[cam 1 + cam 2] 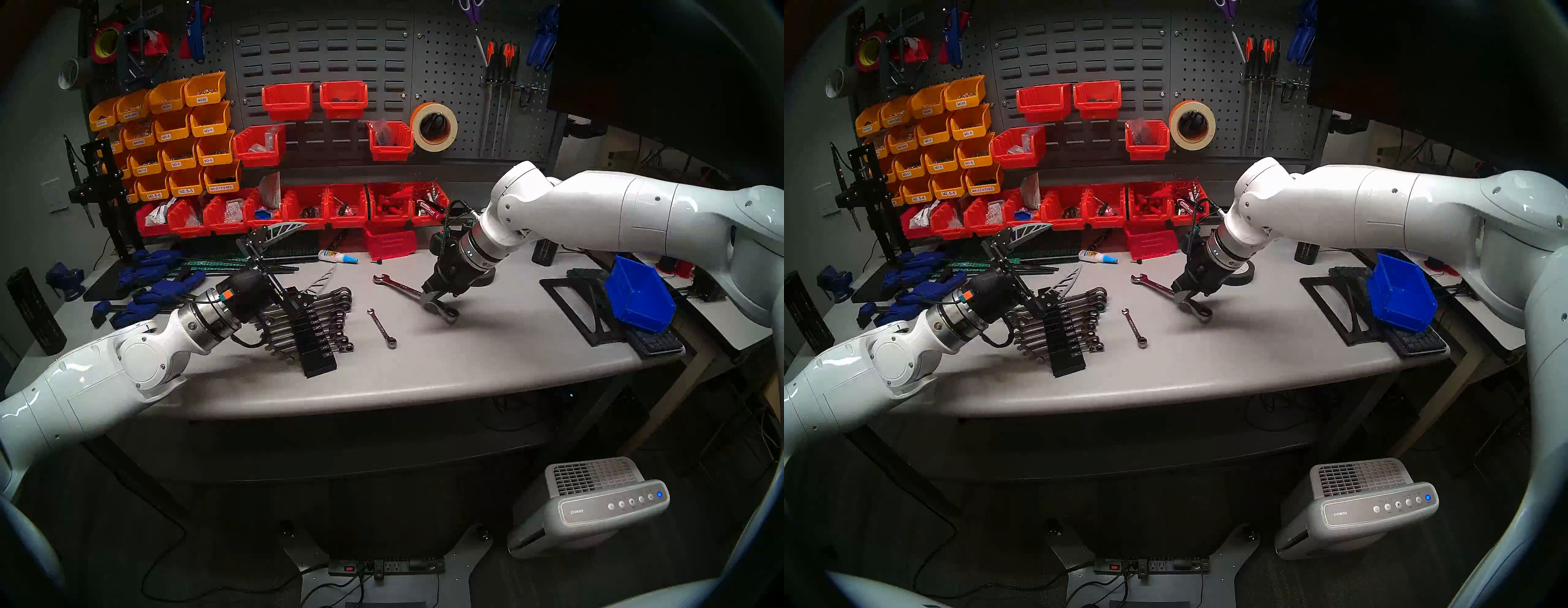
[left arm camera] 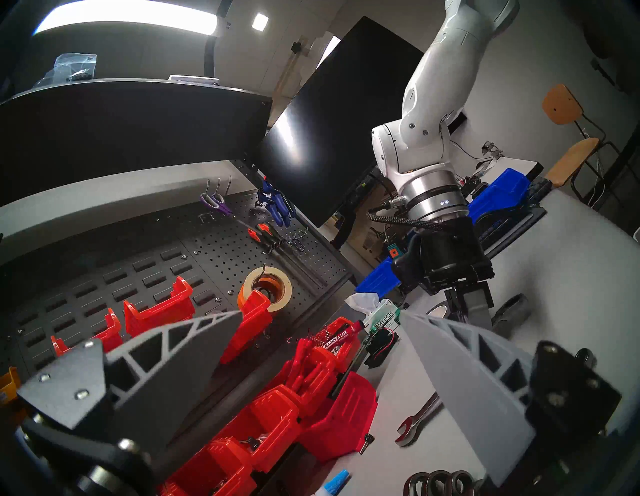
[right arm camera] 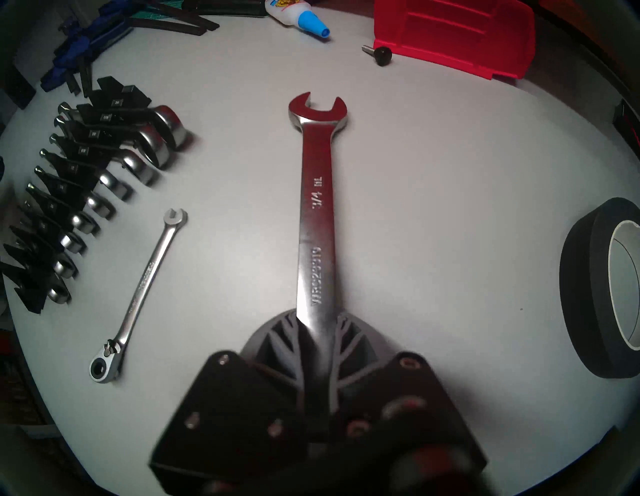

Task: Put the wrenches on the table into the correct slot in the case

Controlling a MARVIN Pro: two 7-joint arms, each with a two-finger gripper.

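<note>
The long thick chrome wrench (image 1: 396, 288) lies slanted at the middle right of the grey table (image 1: 488, 361), open end toward the back. My right gripper (image 1: 432, 299) is shut on its shaft near the ring end; the right wrist view shows the shaft (image 3: 317, 214) running out from between the fingers. The short thin wrench (image 1: 382, 329) lies loose on the table between it and the black case (image 1: 316, 339). The case holds several mid-sized wrenches. My left gripper (image 1: 320, 246) is open and empty above the case's far end.
Red bins (image 1: 297, 208) line the back, and one loose red bin (image 1: 390, 244) stands beside a glue bottle (image 1: 337, 256). A black tape roll (image 3: 602, 287) sits right of the long wrench. A blue bin (image 1: 638, 293) on black frames is at far right. Blue clamps (image 1: 148, 280) are at left.
</note>
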